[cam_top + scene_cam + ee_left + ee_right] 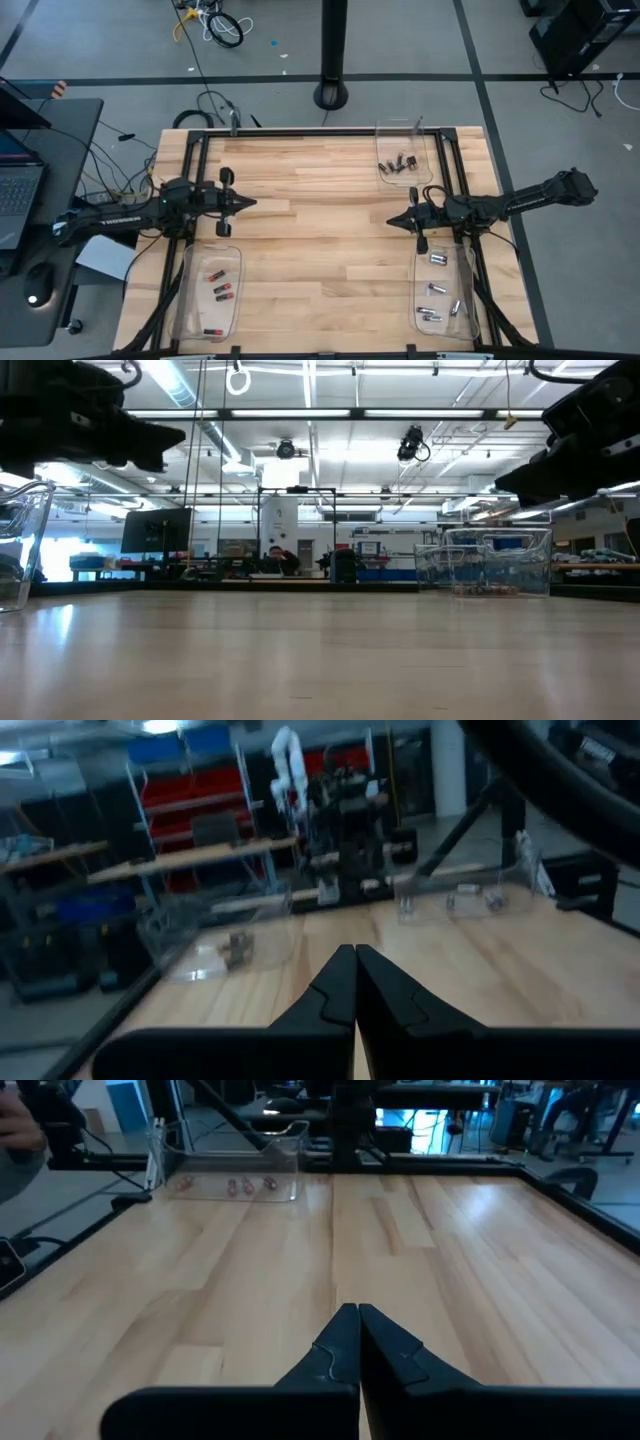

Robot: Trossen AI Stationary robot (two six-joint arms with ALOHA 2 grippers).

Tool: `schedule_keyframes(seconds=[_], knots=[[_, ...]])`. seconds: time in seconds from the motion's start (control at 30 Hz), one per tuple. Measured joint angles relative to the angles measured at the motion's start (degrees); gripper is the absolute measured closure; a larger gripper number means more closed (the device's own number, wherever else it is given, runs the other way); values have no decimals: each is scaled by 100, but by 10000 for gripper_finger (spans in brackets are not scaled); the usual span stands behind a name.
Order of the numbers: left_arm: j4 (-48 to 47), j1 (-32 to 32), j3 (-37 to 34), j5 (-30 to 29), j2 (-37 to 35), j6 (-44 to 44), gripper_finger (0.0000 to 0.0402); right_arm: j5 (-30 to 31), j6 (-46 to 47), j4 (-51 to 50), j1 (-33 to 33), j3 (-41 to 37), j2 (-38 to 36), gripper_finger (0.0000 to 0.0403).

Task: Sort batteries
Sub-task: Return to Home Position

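Batteries (398,163) lie in three trays (400,135), labels too small.

Robotics lab — open hall, ceiling strip lights (330,414), storage racks (190,805), monitor (155,530), floor cables (222,28).

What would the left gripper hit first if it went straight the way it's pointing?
Probably the right gripper, facing it across the table; the left gripper points roughly at it, though alignment is unclear.
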Motion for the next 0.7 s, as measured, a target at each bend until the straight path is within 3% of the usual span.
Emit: schedule_keyframes(seconds=[0.17, 0.4, 0.53, 0.7], knots=[[-803, 175, 20, 11, -557, -32, 391, 59, 137, -206, 95, -59, -179, 396], [-1959, 339, 32, -89, -1790, -8, 391, 585, 64, -605, 463, -59, -586, 396], [-2432, 341, 58, -105, -1830, 1, 391, 897, 212, -978, 735, -59, -869, 397], [-2360, 344, 61, -111, -1840, 25, 391, 989, 251, -1141, 1013, -59, -1164, 397]])
